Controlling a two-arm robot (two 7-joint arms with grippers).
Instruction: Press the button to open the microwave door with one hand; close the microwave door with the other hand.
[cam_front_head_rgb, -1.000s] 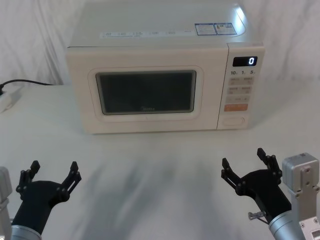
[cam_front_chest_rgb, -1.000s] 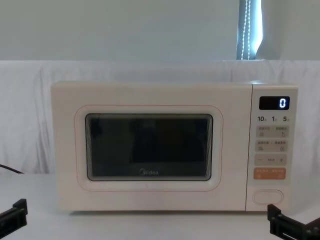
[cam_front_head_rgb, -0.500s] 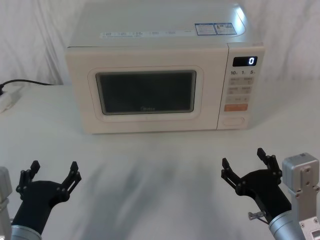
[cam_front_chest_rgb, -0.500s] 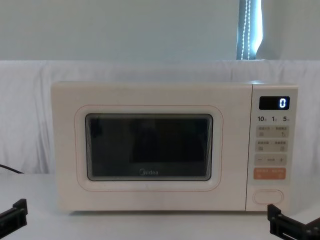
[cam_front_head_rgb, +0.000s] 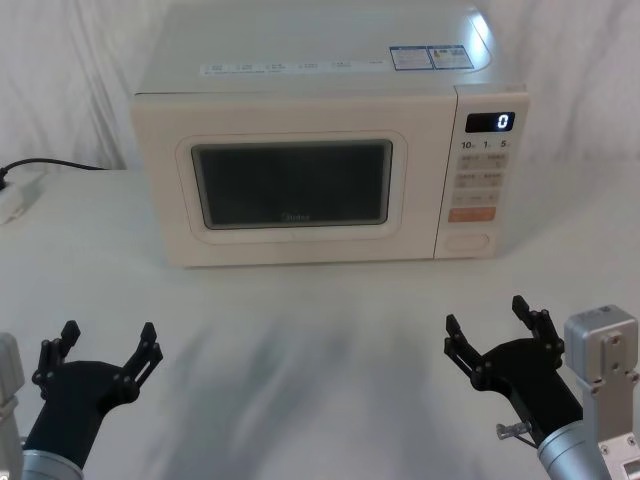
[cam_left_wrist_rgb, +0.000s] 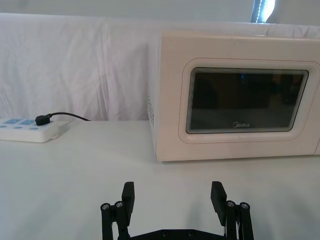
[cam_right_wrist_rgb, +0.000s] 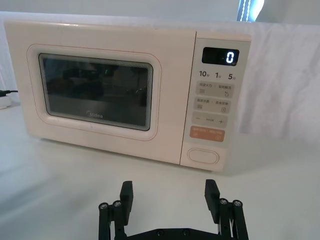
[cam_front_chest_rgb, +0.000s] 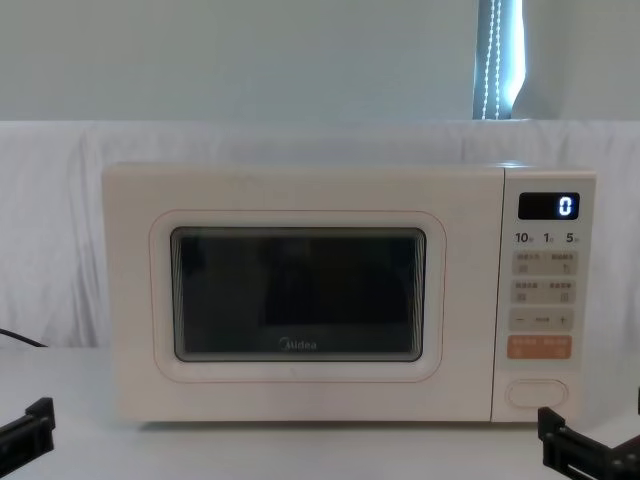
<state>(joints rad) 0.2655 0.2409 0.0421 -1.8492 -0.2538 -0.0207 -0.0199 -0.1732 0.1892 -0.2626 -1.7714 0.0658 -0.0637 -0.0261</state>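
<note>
The microwave (cam_front_head_rgb: 320, 150) stands at the back of the tabletop (cam_front_head_rgb: 320, 330), well ahead of both pincers, with its face turned squarely toward them. Its door (cam_front_head_rgb: 290, 185) sits shut and flush with the cabinet, the dark window facing forward; it lies ahead of the left pincer (cam_front_head_rgb: 106, 345) and somewhat across toward the right. The control strip runs down the side of the face that fronts the right pincer (cam_front_head_rgb: 492, 327), with a lit display reading 0 at the top. At the foot of that strip, under the orange key (cam_front_head_rgb: 472, 214), is the button (cam_front_head_rgb: 466, 241), a cream pill whose long axis runs side to side.

Both pincers hang low near the front edge of the tabletop, well apart from the microwave, and each has its two fingers spread wide with nothing between them; the wrist views show the gaps plainly.

The button lies nearly straight ahead of the right pincer and a little higher, so the right arm is clearly the nearer one for the press, I judge. That press seems to call for a straight forward reach, with one fingertip landing on the cream pill and staying clear of the orange key just above it. The left pincer faces the door side and looks better placed for pushing it shut.
</note>
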